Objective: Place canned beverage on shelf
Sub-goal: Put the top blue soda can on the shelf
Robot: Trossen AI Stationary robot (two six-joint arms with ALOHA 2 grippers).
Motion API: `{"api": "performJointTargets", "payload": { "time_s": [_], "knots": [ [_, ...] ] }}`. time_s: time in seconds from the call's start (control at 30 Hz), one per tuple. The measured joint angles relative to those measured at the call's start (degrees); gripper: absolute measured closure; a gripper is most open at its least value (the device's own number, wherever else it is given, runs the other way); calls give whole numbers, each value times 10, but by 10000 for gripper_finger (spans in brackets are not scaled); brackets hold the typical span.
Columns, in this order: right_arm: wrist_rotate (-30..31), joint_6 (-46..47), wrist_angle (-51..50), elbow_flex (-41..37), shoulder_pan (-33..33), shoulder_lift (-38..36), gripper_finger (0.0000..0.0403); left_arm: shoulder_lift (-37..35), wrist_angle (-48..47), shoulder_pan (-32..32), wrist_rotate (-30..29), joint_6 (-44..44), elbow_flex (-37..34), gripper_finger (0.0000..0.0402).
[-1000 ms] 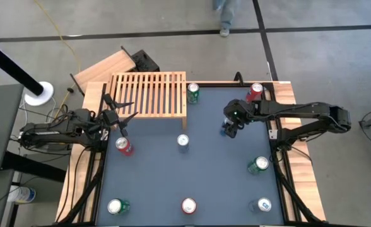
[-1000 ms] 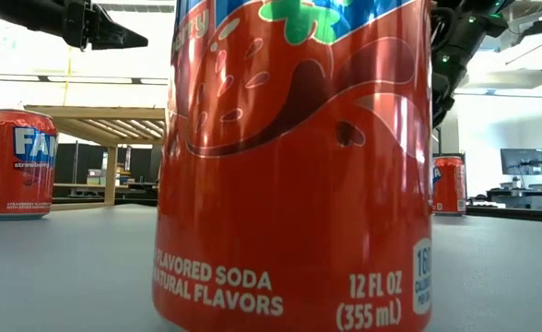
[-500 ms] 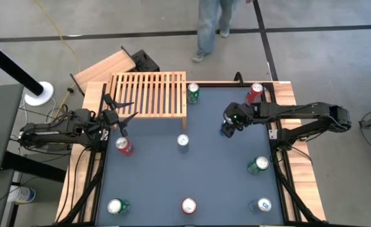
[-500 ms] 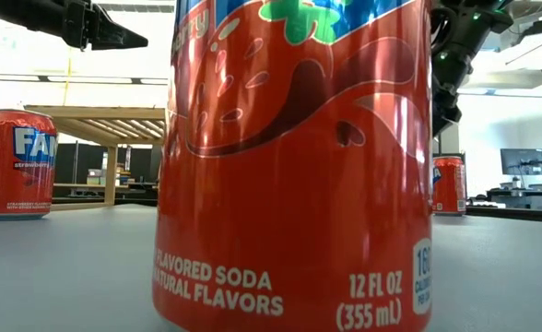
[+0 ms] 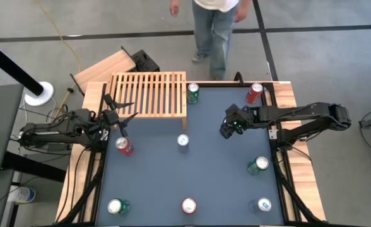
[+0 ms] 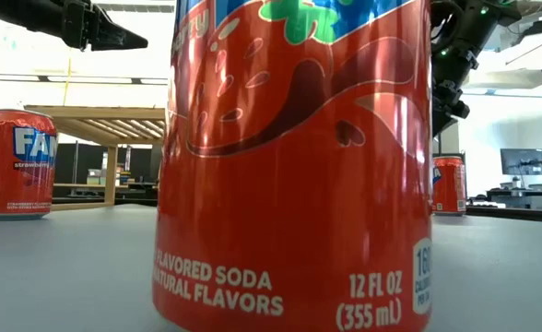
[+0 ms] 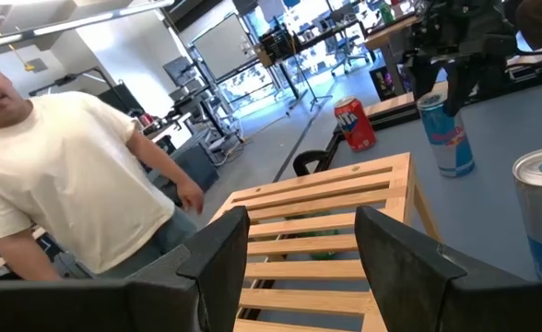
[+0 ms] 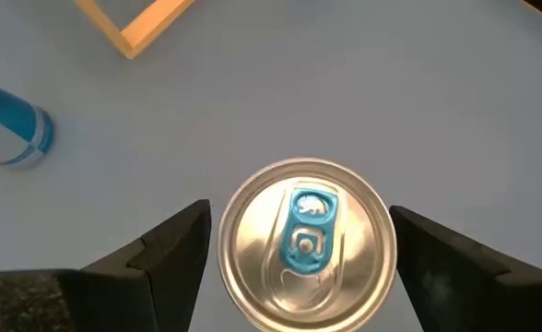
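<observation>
The slatted wooden shelf (image 5: 149, 94) stands at the table's far left. Several cans stand upright on the grey table. My right gripper (image 5: 227, 128) hovers right of the table's middle, slanting down. It is open over a silver can with a blue tab (image 8: 306, 242), one finger on either side of the can's top. Whether they touch it, I cannot tell. My left gripper (image 5: 119, 117) is open and level at the shelf's near left corner (image 7: 326, 249), with nothing between its fingers. A red can (image 5: 123, 145) stands just near of it.
Other cans: green (image 5: 193, 93) beside the shelf, red (image 5: 255, 93) at the far right, silver (image 5: 183, 141) in the middle, green (image 5: 257, 165) at the right. Three more stand along the near edge, the red one (image 6: 294, 157) filling the low view. A person (image 5: 214, 25) stands at the far edge.
My right gripper has rolled about its own pointing line while staying over the blue-tabbed can, and its arm has swung slightly toward the table's near edge. A person has walked up to the table's far edge. My left arm has kept still.
</observation>
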Motion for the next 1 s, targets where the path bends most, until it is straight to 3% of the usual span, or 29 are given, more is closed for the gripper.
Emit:
{"api": "performJointTargets", "payload": {
  "time_s": [0.43,1.0],
  "knots": [
    [50,107,-7,0,31,46,91,0,0,0,14,0,0,209],
    [49,106,3,0,40,62,203,0,-5,0,14,-7,0,209]
  ]
}}
